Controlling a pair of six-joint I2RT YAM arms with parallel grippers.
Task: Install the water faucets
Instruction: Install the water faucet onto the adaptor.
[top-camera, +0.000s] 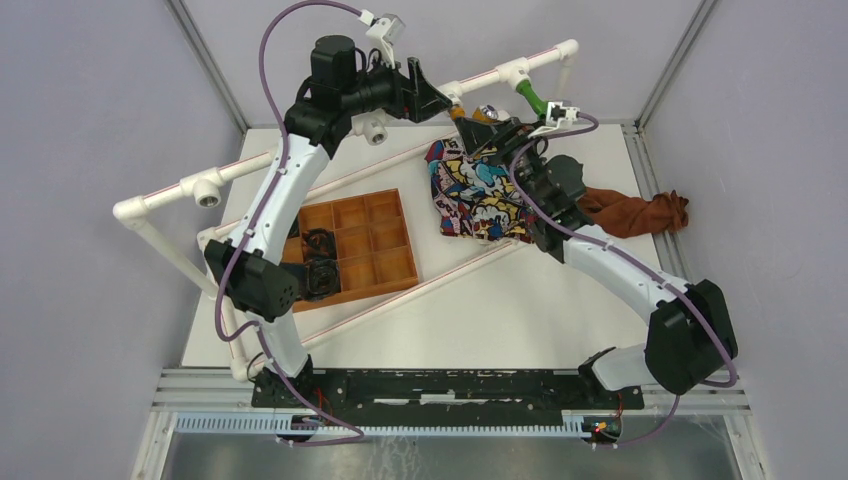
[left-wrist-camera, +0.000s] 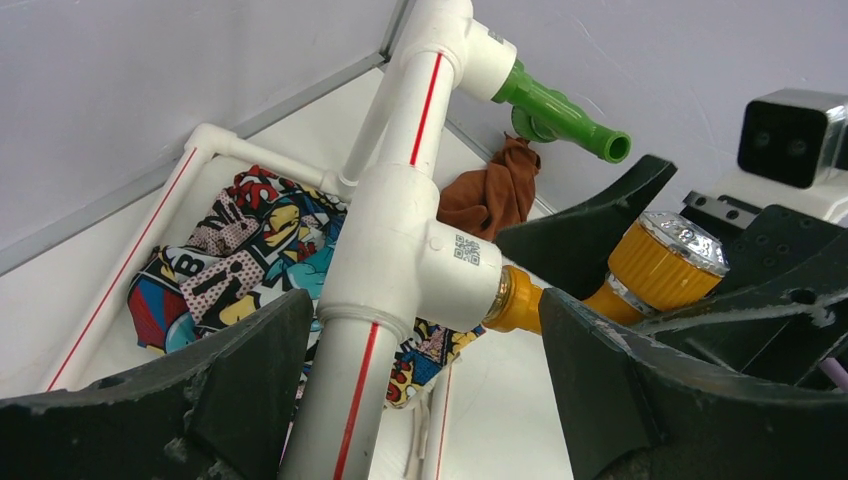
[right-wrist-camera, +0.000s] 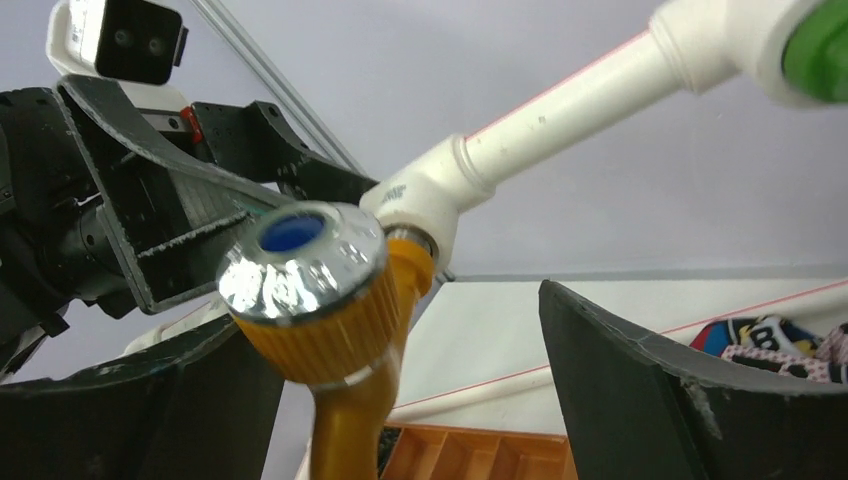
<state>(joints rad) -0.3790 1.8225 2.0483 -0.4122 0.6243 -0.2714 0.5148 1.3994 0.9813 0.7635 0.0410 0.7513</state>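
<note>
The orange-yellow faucet (top-camera: 472, 114) (left-wrist-camera: 655, 262) (right-wrist-camera: 325, 305) is screwed by its threaded end into a white T-fitting (left-wrist-camera: 400, 250) (right-wrist-camera: 425, 195) on the raised pipe. Its chrome-capped knob faces the right wrist camera. My right gripper (top-camera: 492, 135) (right-wrist-camera: 400, 330) is open around it: the knob lies against the left finger, the right finger well clear. My left gripper (top-camera: 447, 100) (left-wrist-camera: 425, 320) is open astride the pipe just below that fitting, not clamping it. The green faucet (top-camera: 532, 98) (left-wrist-camera: 560, 110) (right-wrist-camera: 822, 50) sits in the fitting further along the pipe.
A comic-print cloth (top-camera: 475, 190) (left-wrist-camera: 240, 250) and a brown cloth (top-camera: 640, 212) lie under and beside the right arm. An orange compartment tray (top-camera: 350, 245) stands mid-left. More T-fittings with open sockets (top-camera: 207, 190) sit on the pipe frame at left.
</note>
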